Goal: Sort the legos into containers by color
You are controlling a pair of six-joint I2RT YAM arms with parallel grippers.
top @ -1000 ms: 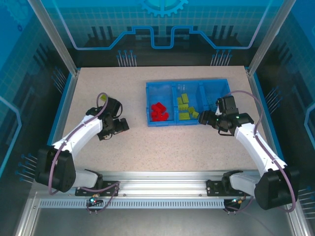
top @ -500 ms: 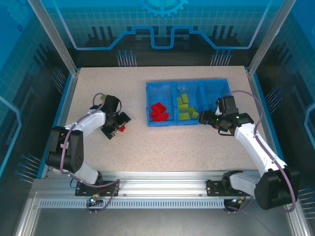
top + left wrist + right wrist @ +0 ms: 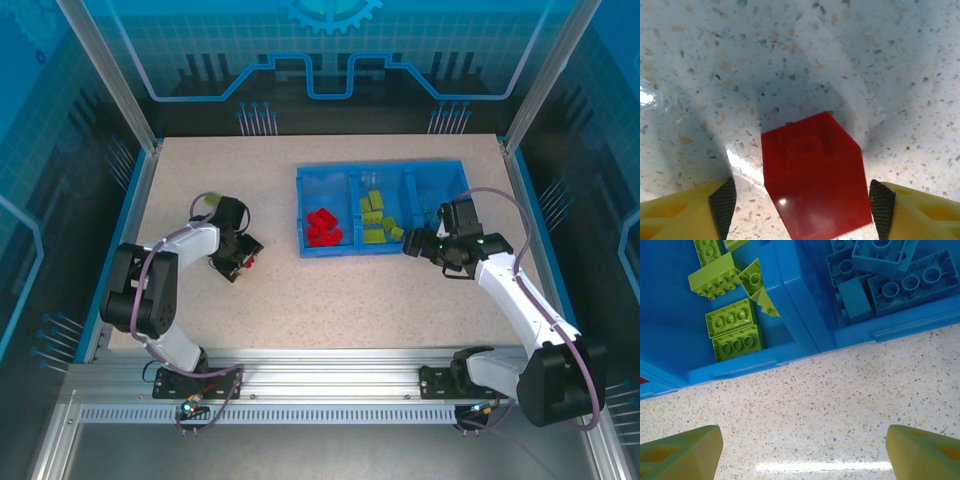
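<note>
Light in the overhead view was bright and even on the table, with a cool blue tint around it. Close up from the left wrist, the red brick threw a broad grey shadow and carried a small white glint. From the right wrist, a white glare streak crossed the table.

Top external looks down from behind over the whole surface. Left wrist: very close above red lego. Right wrist: close above tray front. Top view shares both.
</note>
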